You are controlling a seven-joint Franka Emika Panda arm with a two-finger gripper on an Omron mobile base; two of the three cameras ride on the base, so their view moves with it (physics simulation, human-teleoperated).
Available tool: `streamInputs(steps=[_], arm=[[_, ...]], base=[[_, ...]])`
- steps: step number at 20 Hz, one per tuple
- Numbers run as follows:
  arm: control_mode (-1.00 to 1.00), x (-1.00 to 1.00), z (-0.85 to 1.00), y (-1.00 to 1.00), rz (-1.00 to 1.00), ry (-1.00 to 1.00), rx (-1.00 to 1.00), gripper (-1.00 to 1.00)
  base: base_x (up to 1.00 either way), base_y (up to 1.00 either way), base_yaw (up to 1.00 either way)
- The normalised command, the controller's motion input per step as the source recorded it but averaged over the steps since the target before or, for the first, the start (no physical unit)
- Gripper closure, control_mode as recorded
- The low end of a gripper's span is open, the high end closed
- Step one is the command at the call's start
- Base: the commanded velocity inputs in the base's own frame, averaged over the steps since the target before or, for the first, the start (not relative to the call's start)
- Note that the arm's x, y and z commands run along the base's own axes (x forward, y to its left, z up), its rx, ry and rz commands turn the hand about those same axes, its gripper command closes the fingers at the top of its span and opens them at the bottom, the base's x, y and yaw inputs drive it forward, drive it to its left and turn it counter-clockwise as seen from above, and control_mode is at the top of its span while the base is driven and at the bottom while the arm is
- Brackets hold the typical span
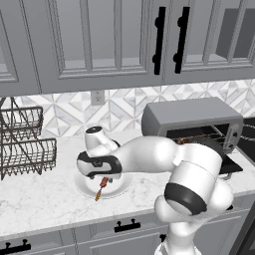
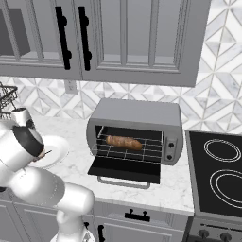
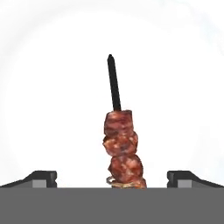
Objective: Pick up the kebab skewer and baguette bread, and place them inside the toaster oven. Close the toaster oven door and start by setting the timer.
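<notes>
The black two-finger gripper (image 3: 112, 178) is wide open above the round white plate (image 1: 82, 186). The red-brown kebab skewer (image 3: 122, 148) lies on this plate, between the finger tips. The golden baguette bread (image 2: 124, 142) rests on the rack inside the grey boxy toaster oven (image 2: 137, 116).

You get two base cameras looking forward and down at the worktop (image 1: 45, 199) from behind the arm, one left, one right. Both share the toaster oven (image 1: 191, 117) and white plate (image 2: 59, 152). Your hand camera sits close over that plate, the kebab skewer (image 3: 120, 144) pointing to 12 o'clock.
</notes>
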Motion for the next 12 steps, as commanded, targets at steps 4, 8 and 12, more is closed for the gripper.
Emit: streamInputs(steps=[4, 8, 12], arm=[[-1.0, 0.02, -0.32, 0.0, 0.01, 0.0, 0.0, -1.0], [-1.0, 0.02, -0.26, 0.0, 0.02, 0.0, 0.0, -1.0], [-1.0, 0.0, -0.26, 0.0, 0.01, 0.0, 0.0, 1.0]], base=[[0.0, 0.0, 0.0], [0.0, 0.0, 0.0], [0.0, 0.0, 0.0]])
